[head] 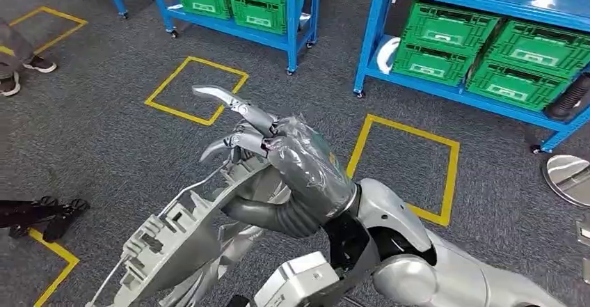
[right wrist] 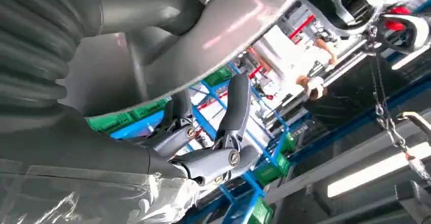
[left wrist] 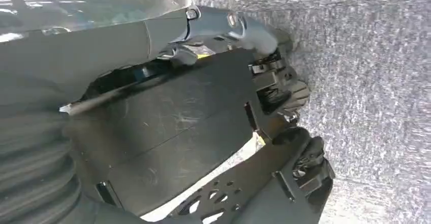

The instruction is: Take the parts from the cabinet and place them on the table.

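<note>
The right hand grips a long grey moulded plastic part, thumb under its upper edge and fingers over the top; the part hangs down and to the robot's left, clear of the carpet. The right wrist view shows the same hold, with dark fingers curled over a smooth grey edge of the part. In the left wrist view the left hand lies against a dark flat panel with clip tabs, above grey carpet; whether its fingers actually clamp that panel cannot be told. No table is in sight, so this is judged the carrying step, with the placing not yet done. To do it well, the part should stay level and close to the body, with no wrist twist, since the hold sits at one end and the long free end can swing. Room ahead is open carpet marked with yellow tape squares. Blue racks holding green crates stand beyond, and a person's shoes are at far left; the trailing end should be kept well apart from both.
</note>
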Robot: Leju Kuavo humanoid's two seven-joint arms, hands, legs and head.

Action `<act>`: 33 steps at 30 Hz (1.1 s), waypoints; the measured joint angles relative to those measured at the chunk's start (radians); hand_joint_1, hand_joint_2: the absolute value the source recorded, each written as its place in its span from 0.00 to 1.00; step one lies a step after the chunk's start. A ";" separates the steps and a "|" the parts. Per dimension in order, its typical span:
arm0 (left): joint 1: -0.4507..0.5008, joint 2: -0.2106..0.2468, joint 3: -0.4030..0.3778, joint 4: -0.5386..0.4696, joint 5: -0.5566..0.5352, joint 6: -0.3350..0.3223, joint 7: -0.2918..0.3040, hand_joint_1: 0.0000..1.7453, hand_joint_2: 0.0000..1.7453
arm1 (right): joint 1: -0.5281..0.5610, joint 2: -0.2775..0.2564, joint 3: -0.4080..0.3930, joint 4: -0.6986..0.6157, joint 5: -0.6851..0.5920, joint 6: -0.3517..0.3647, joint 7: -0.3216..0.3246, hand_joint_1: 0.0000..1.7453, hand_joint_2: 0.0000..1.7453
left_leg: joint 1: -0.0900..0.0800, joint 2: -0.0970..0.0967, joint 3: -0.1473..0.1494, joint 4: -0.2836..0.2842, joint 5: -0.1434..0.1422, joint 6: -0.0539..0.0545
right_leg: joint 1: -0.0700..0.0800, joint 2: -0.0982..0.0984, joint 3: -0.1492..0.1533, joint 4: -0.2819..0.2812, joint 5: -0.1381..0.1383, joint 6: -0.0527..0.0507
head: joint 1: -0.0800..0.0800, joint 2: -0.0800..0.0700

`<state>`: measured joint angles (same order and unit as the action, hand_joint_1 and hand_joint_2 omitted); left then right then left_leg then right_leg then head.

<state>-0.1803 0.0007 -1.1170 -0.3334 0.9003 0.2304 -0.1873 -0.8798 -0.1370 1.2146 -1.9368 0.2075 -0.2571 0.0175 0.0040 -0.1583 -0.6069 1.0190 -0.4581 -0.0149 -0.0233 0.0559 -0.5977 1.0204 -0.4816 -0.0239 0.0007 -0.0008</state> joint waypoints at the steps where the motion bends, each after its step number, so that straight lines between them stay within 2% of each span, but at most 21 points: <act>1: 0.000 0.000 -0.001 -0.003 0.001 0.000 0.000 0.00 1.00 | -0.002 0.002 0.000 0.000 0.000 0.000 0.001 1.00 1.00 | -0.006 0.050 -0.007 0.013 -0.010 -0.005 | -0.001 -0.017 0.007 -0.005 0.001 -0.003 | -0.001 0.000; 2: 0.000 0.000 -0.003 -0.003 0.002 0.003 0.000 0.00 1.00 | -0.005 0.003 -0.002 -0.001 0.002 -0.001 0.001 1.00 1.00 | -0.004 0.099 -0.026 0.059 -0.041 -0.013 | 0.000 -0.032 0.012 -0.007 -0.001 -0.009 | -0.016 0.000; 3: -0.003 0.003 -0.005 -0.003 0.001 0.005 0.000 0.00 1.00 | -0.007 0.003 -0.001 -0.001 0.005 -0.001 0.002 1.00 1.00 | -0.001 0.123 -0.055 0.130 -0.076 -0.019 | 0.001 -0.046 0.014 -0.007 -0.002 -0.011 | -0.018 0.000; 5: -0.007 0.008 -0.007 -0.003 0.001 0.005 0.000 0.00 1.00 | -0.003 0.003 0.000 -0.001 0.005 -0.001 0.003 1.00 1.00 | 0.005 0.137 -0.118 0.271 -0.127 -0.030 | 0.001 -0.079 0.015 -0.007 -0.006 -0.013 | -0.019 0.000; 6: -0.007 0.009 -0.008 -0.003 0.000 0.005 0.000 0.00 1.00 | -0.003 0.003 0.002 -0.001 0.005 -0.001 0.003 1.00 1.00 | 0.008 0.139 -0.125 0.287 -0.126 -0.032 | 0.001 -0.094 0.016 -0.006 -0.007 -0.011 | -0.022 0.000; 7: -0.008 0.012 -0.009 -0.003 0.001 0.005 0.000 0.00 1.00 | -0.003 0.003 0.002 -0.001 0.006 -0.001 0.003 1.00 1.00 | 0.011 0.142 -0.110 0.261 -0.101 -0.035 | 0.000 -0.108 0.017 -0.006 -0.009 -0.010 | -0.024 0.000; 9: -0.004 0.015 -0.010 -0.003 0.002 0.005 0.003 0.00 1.00 | -0.005 0.004 0.002 -0.001 0.008 -0.001 0.003 1.00 1.00 | 0.014 0.165 -0.024 0.097 -0.015 -0.035 | -0.001 -0.134 0.022 -0.004 -0.014 -0.003 | -0.025 0.000; 10: -0.001 0.016 -0.011 -0.003 0.002 0.005 0.004 0.00 1.00 | -0.006 0.004 0.002 -0.001 0.007 -0.001 0.003 1.00 1.00 | 0.013 0.207 0.014 0.019 0.005 -0.033 | 0.001 -0.143 0.027 -0.004 -0.017 0.002 | -0.027 0.000; 11: -0.003 0.016 -0.013 -0.003 0.002 0.003 0.004 0.00 1.00 | -0.007 0.004 0.001 -0.002 0.007 -0.002 0.003 1.00 1.00 | -0.003 0.235 0.022 0.001 -0.014 -0.029 | 0.008 -0.154 0.027 -0.003 -0.020 0.008 | -0.032 0.000; 12: -0.005 0.015 -0.014 -0.005 0.002 0.003 0.004 0.00 1.00 | -0.008 0.004 0.001 -0.002 0.007 -0.002 0.003 1.00 1.00 | -0.003 0.228 0.026 -0.003 -0.013 -0.007 | 0.011 -0.160 0.025 -0.002 -0.020 0.015 | -0.033 0.000; 15: 0.001 0.013 -0.016 -0.005 0.002 0.003 0.000 0.00 1.00 | -0.009 0.005 0.001 -0.002 0.008 -0.002 0.003 1.00 1.00 | -0.006 0.191 0.020 -0.009 -0.006 0.014 | 0.009 -0.200 0.037 -0.009 -0.022 0.032 | -0.028 0.000; 18: -0.002 0.013 -0.016 -0.006 0.002 0.003 0.002 0.00 1.00 | -0.010 0.005 0.000 -0.006 0.010 -0.003 0.002 1.00 1.00 | 0.002 0.163 0.020 -0.015 0.002 0.034 | 0.002 -0.076 -0.015 0.108 -0.100 0.036 | -0.011 0.000; 20: -0.001 0.010 -0.017 -0.006 0.002 0.003 0.002 0.00 1.00 | -0.005 0.002 0.002 -0.006 0.010 -0.003 0.002 1.00 1.00 | -0.003 0.136 0.018 -0.014 0.004 0.038 | 0.006 -0.061 -0.098 0.272 -0.164 0.033 | -0.002 0.000; 21: 0.000 0.010 -0.017 -0.006 0.003 0.003 0.002 0.00 1.00 | -0.003 0.002 0.003 -0.006 0.010 -0.003 0.002 1.00 1.00 | -0.005 0.122 0.018 -0.014 0.004 0.039 | 0.007 -0.060 -0.118 0.307 -0.164 0.032 | -0.001 0.000; 22: 0.002 0.010 -0.017 -0.006 0.003 0.003 0.002 0.00 1.00 | -0.002 0.001 0.003 -0.006 0.009 -0.003 0.002 1.00 1.00 | -0.006 0.107 0.018 -0.014 0.004 0.039 | 0.008 -0.060 -0.115 0.294 -0.141 0.029 | -0.001 0.000; 24: 0.000 0.011 -0.017 -0.006 0.003 0.003 0.001 0.00 1.00 | -0.003 0.001 0.003 -0.006 0.011 -0.003 0.002 1.00 1.00 | -0.006 0.075 0.020 -0.011 0.005 0.037 | 0.009 -0.046 -0.053 0.155 -0.053 0.019 | 0.000 0.000; 25: -0.002 0.010 -0.017 -0.006 0.003 0.003 0.001 0.00 1.00 | -0.004 0.001 0.003 -0.006 0.013 -0.003 0.002 1.00 1.00 | -0.006 0.062 0.020 -0.008 0.005 0.035 | 0.008 -0.019 -0.011 0.066 -0.014 0.013 | 0.001 0.000; 26: -0.004 0.007 -0.017 -0.006 0.003 0.004 0.001 0.00 1.00 | -0.004 0.001 0.003 -0.006 0.015 -0.003 0.002 1.00 1.00 | -0.008 0.050 0.017 -0.004 0.005 0.030 | 0.008 0.036 0.015 0.009 -0.014 0.008 | 0.001 0.000; 30: -0.002 0.007 -0.017 -0.006 0.003 0.005 -0.002 0.00 1.00 | -0.008 0.003 0.003 -0.006 0.024 -0.003 0.002 1.00 1.00 | -0.001 0.006 0.004 -0.012 0.010 0.001 | 0.014 -0.011 0.022 -0.003 -0.007 -0.008 | 0.002 0.000; 31: -0.002 0.011 -0.017 -0.006 0.004 0.006 -0.002 0.00 1.00 | -0.008 0.005 0.002 -0.006 0.026 -0.004 0.002 1.00 1.00 | -0.002 0.027 0.004 -0.004 0.008 0.001 | 0.005 -0.026 0.027 -0.015 0.001 -0.015 | 0.003 0.000; 33: -0.002 0.010 -0.017 -0.007 0.011 0.008 -0.002 0.00 1.00 | -0.010 0.008 0.002 -0.007 0.027 -0.006 0.002 1.00 1.00 | -0.001 0.120 -0.031 0.075 -0.052 -0.014 | 0.007 -0.050 0.035 -0.022 0.001 -0.022 | -0.013 0.000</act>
<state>-0.1825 0.0111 -1.1341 -0.3403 0.9110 0.2381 -0.1888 -0.8896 -0.1286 1.2169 -1.9436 0.2342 -0.2628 0.0195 0.0025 -0.0379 -0.6381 1.0939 -0.5097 -0.0286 -0.0167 0.0064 -0.5627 0.9988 -0.4804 -0.0457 -0.0126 -0.0008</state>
